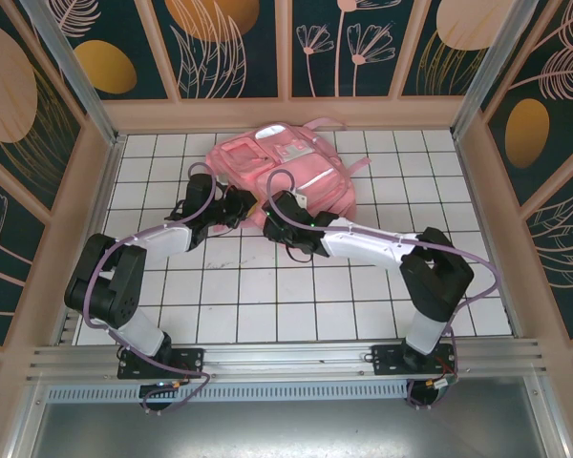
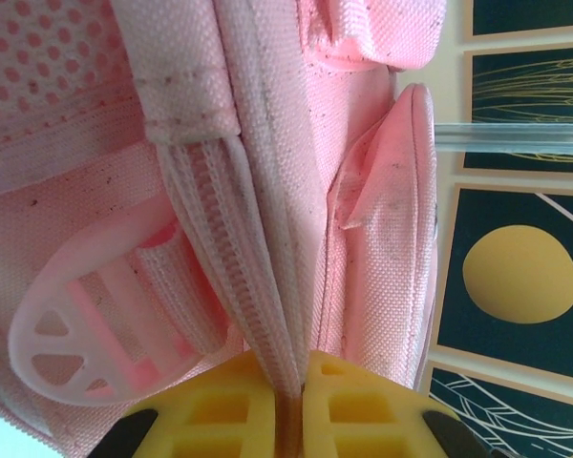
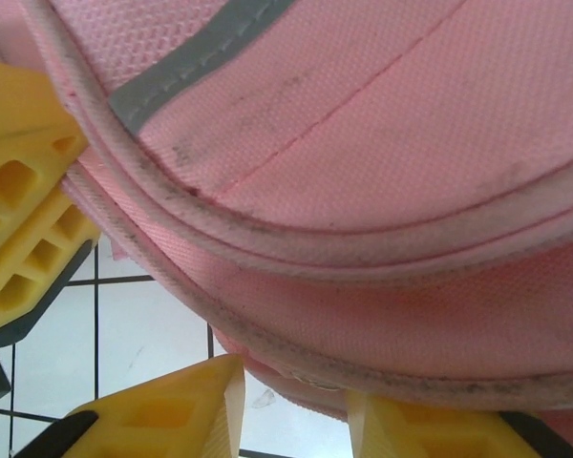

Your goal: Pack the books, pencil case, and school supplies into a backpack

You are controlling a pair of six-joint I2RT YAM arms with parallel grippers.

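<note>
The left gripper [image 2: 291, 420] is pinching the zipper seam [image 2: 258, 315] of the limp-looking backpack [image 1: 286, 167] near the tabletop's [image 1: 401, 286] far edge, the right gripper's [image 3: 294, 386] jaws standing spread around its probably firmer piped rim [image 3: 267, 243].

- backpack [image 1: 286, 167] lying on the tiled table [image 1: 363, 305], far of centre, close to the far wall
- left gripper [image 2: 288, 401] at its near left edge, clamped on a zip seam
- right gripper [image 3: 294, 389] just right of that, at the near rim, well above the table
</note>
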